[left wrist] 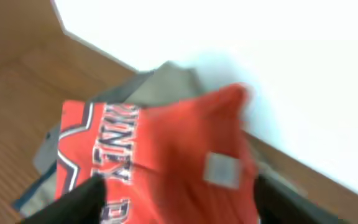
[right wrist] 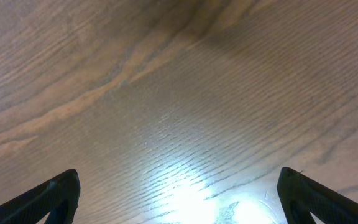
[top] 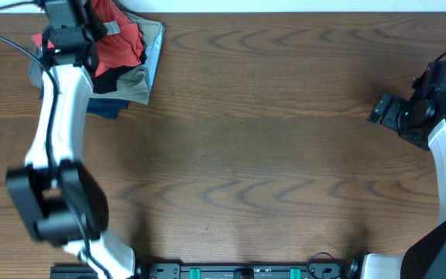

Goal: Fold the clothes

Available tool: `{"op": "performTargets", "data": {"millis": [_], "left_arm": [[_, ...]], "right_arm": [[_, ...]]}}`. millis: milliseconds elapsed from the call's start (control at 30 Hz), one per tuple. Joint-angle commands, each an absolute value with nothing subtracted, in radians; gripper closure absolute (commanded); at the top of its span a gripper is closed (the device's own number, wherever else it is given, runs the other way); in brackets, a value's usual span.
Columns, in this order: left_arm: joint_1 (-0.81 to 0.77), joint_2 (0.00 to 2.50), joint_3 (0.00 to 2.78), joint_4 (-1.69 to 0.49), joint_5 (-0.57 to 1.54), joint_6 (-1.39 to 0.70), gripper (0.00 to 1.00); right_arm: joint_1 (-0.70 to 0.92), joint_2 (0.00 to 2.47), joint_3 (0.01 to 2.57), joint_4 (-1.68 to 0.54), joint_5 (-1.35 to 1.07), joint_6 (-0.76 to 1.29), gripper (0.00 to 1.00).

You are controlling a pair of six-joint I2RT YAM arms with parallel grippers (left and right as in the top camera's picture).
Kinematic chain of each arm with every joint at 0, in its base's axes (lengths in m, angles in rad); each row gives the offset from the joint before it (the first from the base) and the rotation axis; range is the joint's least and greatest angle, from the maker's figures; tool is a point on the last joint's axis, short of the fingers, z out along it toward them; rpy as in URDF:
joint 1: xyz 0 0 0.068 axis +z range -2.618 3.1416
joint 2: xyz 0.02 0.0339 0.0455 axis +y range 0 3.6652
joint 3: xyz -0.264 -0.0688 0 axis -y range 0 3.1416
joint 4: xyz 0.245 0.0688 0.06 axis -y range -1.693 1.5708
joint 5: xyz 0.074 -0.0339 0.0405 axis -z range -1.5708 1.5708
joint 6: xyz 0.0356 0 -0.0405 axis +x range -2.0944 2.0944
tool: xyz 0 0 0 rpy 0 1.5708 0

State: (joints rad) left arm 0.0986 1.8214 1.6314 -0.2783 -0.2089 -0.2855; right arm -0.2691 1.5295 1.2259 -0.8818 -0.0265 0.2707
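Note:
The coral-red T-shirt point(top: 124, 43) lies crumpled on top of a pile of garments at the table's far left corner. In the left wrist view, the T-shirt point(left wrist: 166, 155) shows its navy-and-white lettering at the left and a white tag point(left wrist: 221, 168). My left gripper point(top: 72, 19) point(left wrist: 179, 205) hangs right over the T-shirt, jaws wide apart with red cloth below them. My right gripper point(top: 379, 108) point(right wrist: 179, 199) is open and empty above bare table at the far right.
Under the T-shirt are folded garments: khaki point(top: 153, 46), black point(top: 122, 77) and navy point(top: 108, 108). The pile sits against the table's back edge point(top: 285, 12). A white wall point(left wrist: 260, 50) stands behind it.

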Motion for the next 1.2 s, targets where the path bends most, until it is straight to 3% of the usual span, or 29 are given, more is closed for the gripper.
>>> {"op": "performTargets", "data": {"millis": [0,67,267,567,900,1167], "left_arm": [[0.033,1.696,1.633,-0.407,-0.217,-0.293,0.06],[-0.004,1.639,1.633,-0.513,-0.216,-0.295,0.01],[-0.118,1.467,1.633,-0.872,-0.093,-0.311,0.0],[-0.277,1.243,1.623,-1.169,-0.085,-0.311,0.02],[-0.468,0.899,1.347,-1.206,-0.066,-0.471,0.02],[-0.49,0.74,1.187,-1.334,-0.067,-0.548,0.02]], "right_arm": [[-0.274,1.528,1.234,-0.883,-0.027,0.276,0.01],[-0.274,1.528,1.234,-0.883,-0.027,0.276,0.01],[-0.274,1.528,1.234,-0.883,-0.027,0.276,0.01],[-0.274,1.528,1.234,-0.883,-0.027,0.276,0.01],[-0.274,1.528,1.234,-0.883,-0.027,0.276,0.01],[-0.274,1.528,1.234,-0.883,-0.027,0.276,0.01]]}}
